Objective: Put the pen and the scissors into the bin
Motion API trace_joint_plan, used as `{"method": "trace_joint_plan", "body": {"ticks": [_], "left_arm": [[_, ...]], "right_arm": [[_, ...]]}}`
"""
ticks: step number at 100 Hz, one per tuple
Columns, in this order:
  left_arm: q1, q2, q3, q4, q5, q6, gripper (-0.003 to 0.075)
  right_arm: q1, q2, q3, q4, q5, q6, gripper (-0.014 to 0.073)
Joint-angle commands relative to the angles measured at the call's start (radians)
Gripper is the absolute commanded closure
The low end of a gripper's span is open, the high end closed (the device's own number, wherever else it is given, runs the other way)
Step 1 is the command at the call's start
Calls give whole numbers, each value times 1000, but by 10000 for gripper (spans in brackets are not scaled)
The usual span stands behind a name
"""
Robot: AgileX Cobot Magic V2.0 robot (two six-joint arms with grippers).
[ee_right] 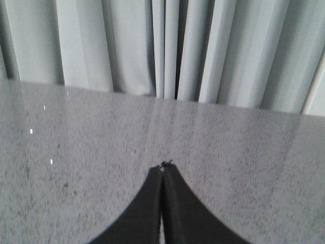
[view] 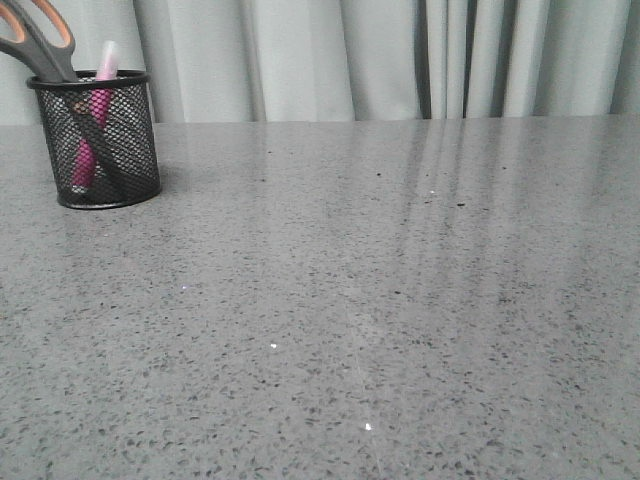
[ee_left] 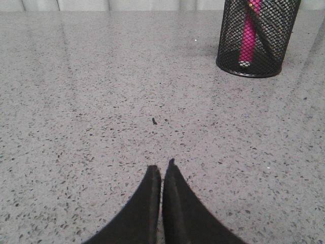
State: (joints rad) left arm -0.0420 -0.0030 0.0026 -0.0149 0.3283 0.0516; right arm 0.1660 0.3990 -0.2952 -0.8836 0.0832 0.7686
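We see a black wire-mesh bin (view: pixel 95 140) standing upright at the far left of a grey speckled table (view: pixel 380 300). Inside it lean a magenta-pink pen (view: pixel 98 115) with a pale cap and scissors (view: pixel 38 42) whose grey, orange-lined handles rise above the rim. Our left gripper (ee_left: pixel 162 170) has its fingers pressed together, holding nothing; the bin sits well ahead of it, off to one side. Our right gripper (ee_right: pixel 163 170) is likewise closed and empty, facing pale curtains (ee_right: pixel 167 46) beyond the table's edge.
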Motion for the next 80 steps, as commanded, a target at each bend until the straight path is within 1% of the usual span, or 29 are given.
{"method": "trace_joint_plan", "body": {"ticks": [1, 2, 3, 4, 5, 6, 7, 8, 9, 10, 11, 12, 13, 14, 17, 18, 21, 26, 31, 50, 64, 73, 80], "left_arm": [[2, -33, 43, -3, -60, -12, 739], [2, -33, 43, -3, -60, -12, 739], [2, -33, 43, -3, -60, -12, 739], [2, -33, 43, -3, -58, -12, 739], [2, -33, 43, -3, -58, -12, 739], [2, -33, 43, -3, -58, -12, 739], [2, -33, 43, -3, -58, -12, 739], [2, -33, 43, -3, -58, -12, 739], [2, -33, 43, -3, -58, -12, 739], [2, -33, 43, -3, -58, -12, 739], [2, -33, 43, -3, -58, -12, 739], [2, -33, 43, -3, -58, -12, 739], [2, -33, 43, -3, -58, -12, 739], [2, -33, 43, -3, -58, -12, 739], [2, -33, 43, -3, -58, -12, 739], [2, -33, 43, -3, -58, -12, 739], [2, -33, 43, -3, -58, -12, 739], [2, -33, 43, -3, -58, -12, 739], [2, -33, 43, -3, -58, -12, 739], [2, -33, 43, -3, -58, -12, 739], [2, -33, 43, -3, -58, -12, 739], [2, -33, 43, -3, -56, -12, 739], [2, -33, 43, -3, -56, -12, 739]], "right_arm": [[-8, 16, 13, 99, -39, -112, 641], [-11, 14, 17, 125, -41, -167, 641], [-11, 14, 26, 182, -41, -198, 641], [-15, 9, 31, 214, -43, -265, 641], [-17, 7, 36, 285, -43, -301, 641], [-19, 3, 45, 323, -43, -378, 641], [-24, 1, 50, 361, -43, -417, 641], [-27, -2, 60, 437, -46, -457, 641], [-33, -8, 64, 474, -50, -538, 641], [-37, -11, 75, 543, -53, -579, 641], [-45, -17, 80, 576, -62, -656, 641], [-49, -20, 85, 635, -67, -693, 641], [-53, -27, 95, 663, -72, -729, 641], [-62, -31, 100, 690, -83, -796, 641], [-78, -47, 127, 806, -111, -904, 641], [-86, -56, 133, 823, -124, -944, 641], [-102, -75, 155, 868, -145, -988, 641], [-123, -107, 191, 884, -153, -988, 641], [-147, -155, 230, 884, -150, -961, 641], [-208, -328, 320, 884, -54, -947, 641], [-230, -434, 320, 911, 147, -947, 641], [-234, -428, 320, 913, 218, -947, 641], [-234, -428, 320, 913, 223, -947, 641]]}}
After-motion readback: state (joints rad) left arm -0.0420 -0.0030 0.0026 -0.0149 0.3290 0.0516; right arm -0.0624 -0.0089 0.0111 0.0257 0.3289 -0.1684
